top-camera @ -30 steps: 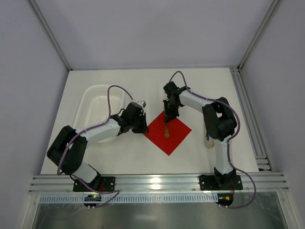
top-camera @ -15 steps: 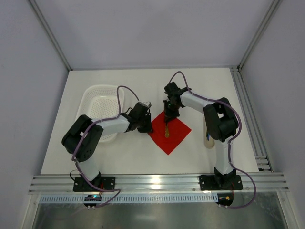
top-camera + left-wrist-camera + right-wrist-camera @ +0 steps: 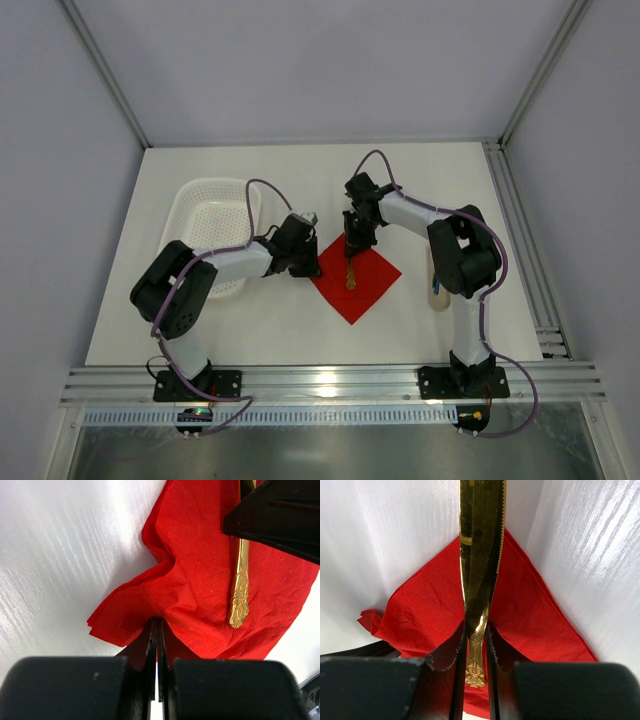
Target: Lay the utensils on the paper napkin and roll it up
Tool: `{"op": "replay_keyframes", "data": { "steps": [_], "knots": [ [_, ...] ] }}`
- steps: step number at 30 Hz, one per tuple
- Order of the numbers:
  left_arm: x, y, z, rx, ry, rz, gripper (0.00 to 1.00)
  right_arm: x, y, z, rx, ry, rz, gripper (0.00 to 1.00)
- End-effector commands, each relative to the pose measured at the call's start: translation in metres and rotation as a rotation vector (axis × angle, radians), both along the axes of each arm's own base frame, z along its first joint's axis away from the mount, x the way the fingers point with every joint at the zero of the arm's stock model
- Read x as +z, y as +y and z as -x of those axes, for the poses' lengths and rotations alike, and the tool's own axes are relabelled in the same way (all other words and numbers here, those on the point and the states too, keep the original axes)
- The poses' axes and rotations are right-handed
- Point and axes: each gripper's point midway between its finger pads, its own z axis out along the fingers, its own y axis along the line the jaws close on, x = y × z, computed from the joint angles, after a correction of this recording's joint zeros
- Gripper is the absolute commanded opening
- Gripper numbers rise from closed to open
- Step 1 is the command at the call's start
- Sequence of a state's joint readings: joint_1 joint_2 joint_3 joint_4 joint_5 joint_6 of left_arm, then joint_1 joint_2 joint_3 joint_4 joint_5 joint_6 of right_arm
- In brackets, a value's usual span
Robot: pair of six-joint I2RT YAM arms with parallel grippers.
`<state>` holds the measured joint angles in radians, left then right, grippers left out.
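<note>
left claw (image 3: 157, 624) is clenched on the left corner of the paper napkin (image 3: 368, 287), whose edge there is bunched and rippled off the tabletop (image 3: 300, 175). right claw (image 3: 476, 630) grasps a gold utensil (image 3: 480, 540), its ornate handle end over the napkin's middle. the red sheet lies as a diamond between the two arms, with bare tabletop beyond its far corner and along its near edges. white basket (image 3: 200, 195) sits to the left, apart from the napkin, the left arm crossing its near corner. a beige tray (image 3: 437, 292) pokes out beside the right arm
</note>
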<state>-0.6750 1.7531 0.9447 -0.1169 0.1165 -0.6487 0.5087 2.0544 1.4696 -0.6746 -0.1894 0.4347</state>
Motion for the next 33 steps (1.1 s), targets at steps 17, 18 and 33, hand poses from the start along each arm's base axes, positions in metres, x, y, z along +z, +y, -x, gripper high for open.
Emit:
{"op": "replay_keyframes", "data": {
  "steps": [17, 18, 33],
  "knots": [
    [0.042, -0.022, -0.014, -0.001, -0.027, 0.085, 0.26, 0.003, 0.0, 0.002, -0.022, -0.004, -0.008, 0.04],
    [0.04, -0.023, -0.015, -0.004, -0.025, 0.08, 0.25, 0.003, 0.0, 0.002, -0.026, -0.002, -0.005, 0.04],
    [0.032, -0.025, -0.014, -0.026, -0.023, 0.078, 0.28, 0.009, -0.005, 0.001, -0.065, -0.003, 0.019, 0.15]
  ]
}}
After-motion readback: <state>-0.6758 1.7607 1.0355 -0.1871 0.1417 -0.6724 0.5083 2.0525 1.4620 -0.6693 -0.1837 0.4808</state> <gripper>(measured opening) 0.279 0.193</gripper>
